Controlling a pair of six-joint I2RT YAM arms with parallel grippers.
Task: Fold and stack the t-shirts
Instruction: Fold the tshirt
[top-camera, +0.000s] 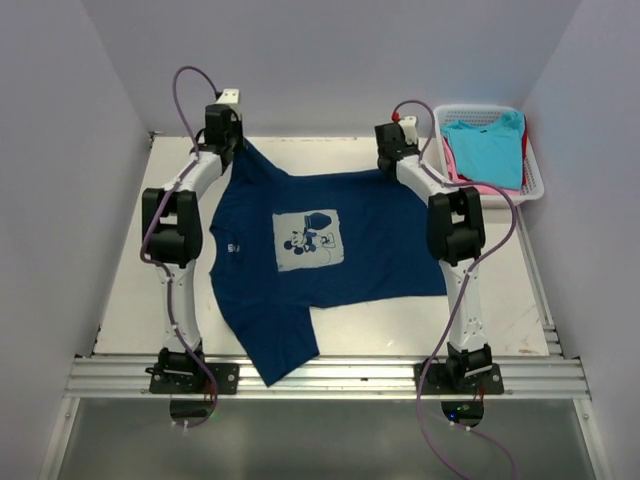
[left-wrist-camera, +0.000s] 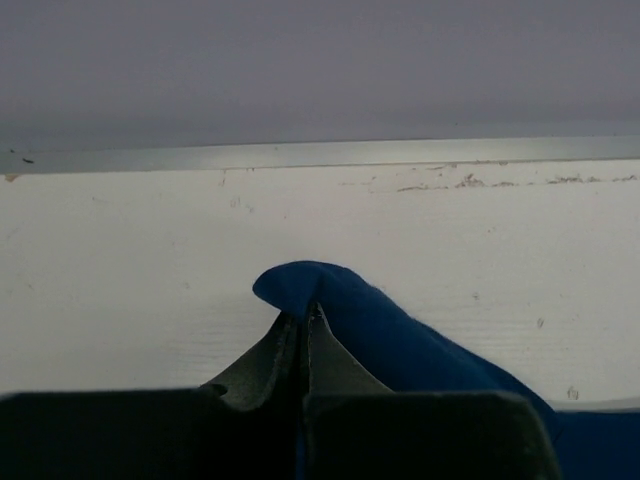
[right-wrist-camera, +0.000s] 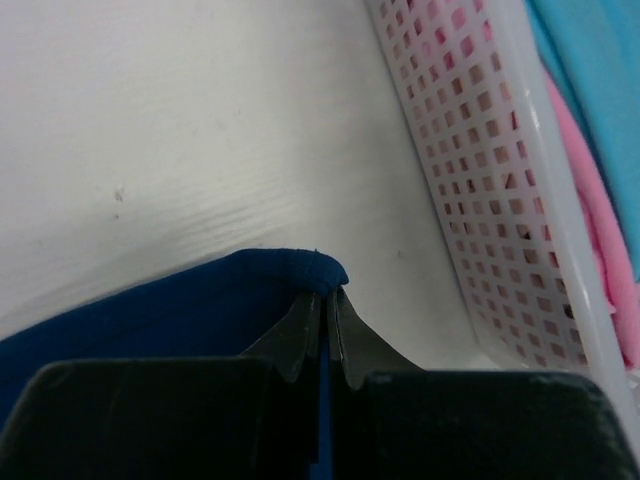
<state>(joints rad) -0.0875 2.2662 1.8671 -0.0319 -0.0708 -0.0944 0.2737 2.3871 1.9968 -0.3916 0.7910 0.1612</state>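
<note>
shirt: soft navy blue t-shirt with a pale Mickey Mouse square, spread out in the middle of the white counter | left tool: pinched tight on the shirt's upper-left corner | right tool: pinched tight on its upper-right corner | upper right: white plastic lattice basket holding a light turquoise t-shirt and a pink t-shirt

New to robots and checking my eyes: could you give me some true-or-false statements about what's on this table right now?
1. The navy blue cotton t-shirt with the pale Mickey Mouse print lies print-up on the white table. True.
2. The left end effector is open and empty. False: it is shut on a fold of that t-shirt.
3. The right end effector pinches the navy t-shirt's edge. True.
4. The white plastic lattice basket is empty. False: it holds a light turquoise t-shirt atop a pink t-shirt.
</note>
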